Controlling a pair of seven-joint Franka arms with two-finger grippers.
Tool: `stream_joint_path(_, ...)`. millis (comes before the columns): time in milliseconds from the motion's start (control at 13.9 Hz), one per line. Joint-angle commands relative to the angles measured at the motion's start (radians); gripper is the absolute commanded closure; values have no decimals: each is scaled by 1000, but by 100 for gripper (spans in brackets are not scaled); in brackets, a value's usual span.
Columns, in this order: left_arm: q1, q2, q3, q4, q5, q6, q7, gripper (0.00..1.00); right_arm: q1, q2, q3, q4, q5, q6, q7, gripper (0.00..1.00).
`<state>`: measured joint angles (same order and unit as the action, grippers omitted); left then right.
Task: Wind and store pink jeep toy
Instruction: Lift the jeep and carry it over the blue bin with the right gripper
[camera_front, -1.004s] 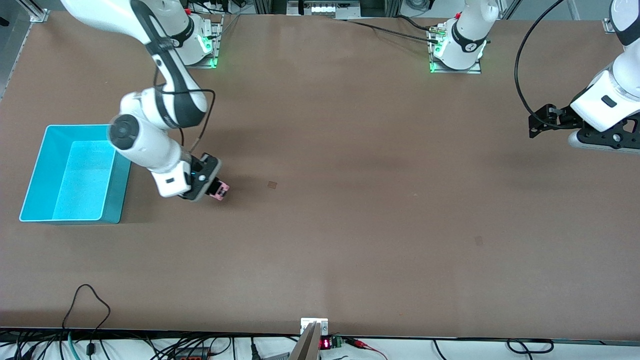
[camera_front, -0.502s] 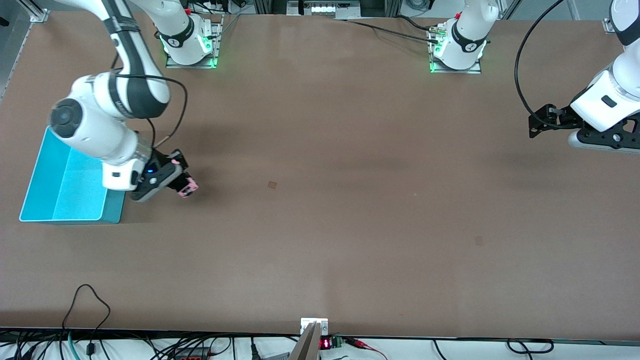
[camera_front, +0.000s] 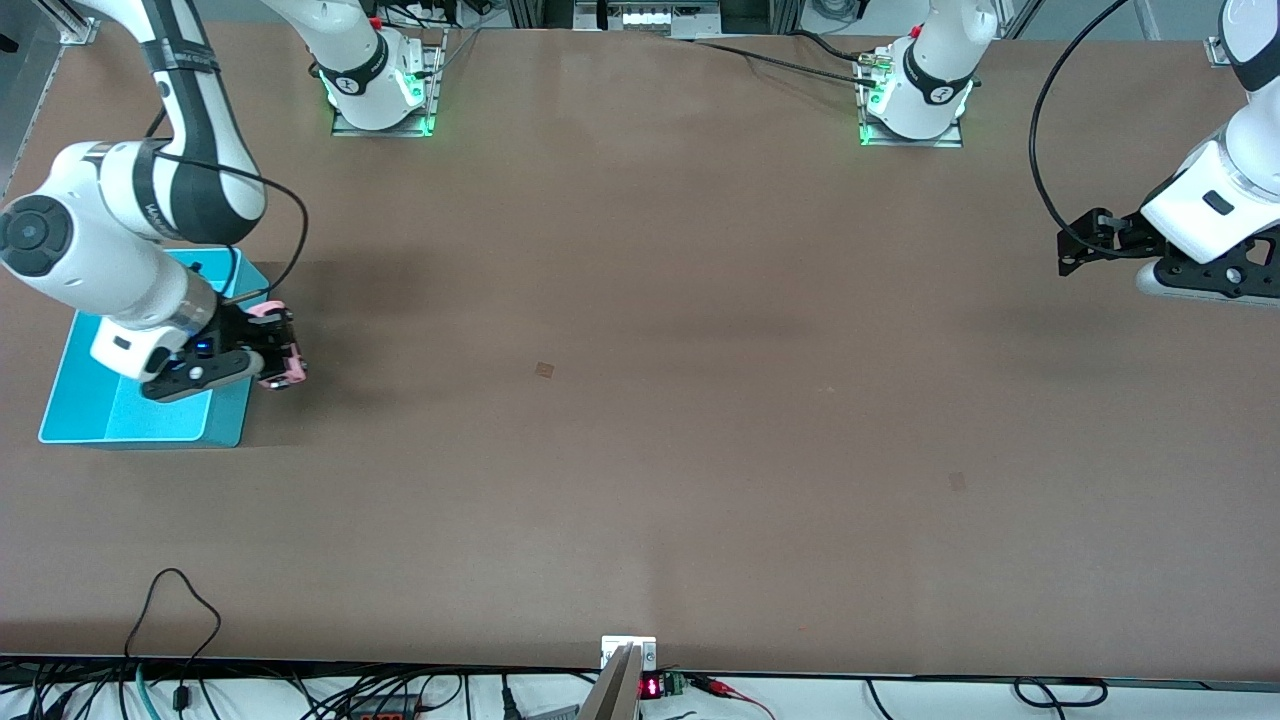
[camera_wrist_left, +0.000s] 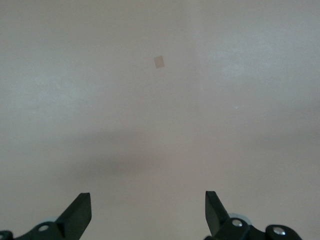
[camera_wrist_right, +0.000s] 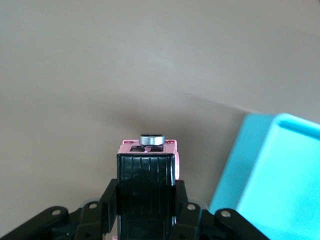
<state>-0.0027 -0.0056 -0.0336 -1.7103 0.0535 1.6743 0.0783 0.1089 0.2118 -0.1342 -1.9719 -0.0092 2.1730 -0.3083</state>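
Step in hand: carrying the pink jeep toy (camera_front: 281, 368) to the cyan bin (camera_front: 130, 415) for storing; judged from the toy being off the table in a grip right at the bin's edge.
Right gripper (camera_front: 262, 352): fingers clamped on the toy's sides, hanging over the bin wall that faces the table's middle.
Toy in the grip: the right wrist view shows the black roof panel (camera_wrist_right: 147, 185) turned to the camera, with pink body and a round dark wheel just past it; the toy (camera_wrist_right: 148, 172) sits squarely between the fingers.
Bin relative to the hand: its open cyan floor (camera_wrist_right: 287, 185) lies just to one side of the fingertips, under the wrist and forearm; the toy itself seems to be over the wall or bare table, not yet over the opening.
Doing it well: the arm should bring the toy fully over the bin floor before letting go, clear of the wall, then lower it so the drop is short; a small wheeled toy may bounce or roll if released high or on the rim.
Risk: releasing too early would leave the toy on the table beside the bin.
Left gripper (camera_front: 1085, 245): fingers wide apart and empty, waiting over the table (camera_front: 700, 450) at the left arm's end, well apart from the bin.
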Motion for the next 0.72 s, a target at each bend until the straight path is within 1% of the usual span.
stream_joint_path(0, 0, -8, 1, 8, -15, -18, -8, 0, -37, -6, -45, -8, -37, -7, 32, 100)
stream_joint_path(287, 0, -8, 1, 8, -15, -33, -11, 0, -152, 6, -47, -22, -61, 34, 5, 100)
stream_joint_path(502, -2, -8, 1, 8, -15, -33, -11, 0, -219, 30, -47, -50, -61, 108, -60, 100)
stream_joint_path(645, -2, -8, 1, 9, -15, -33, -11, 0, -250, 41, -47, -102, -61, 189, -81, 100)
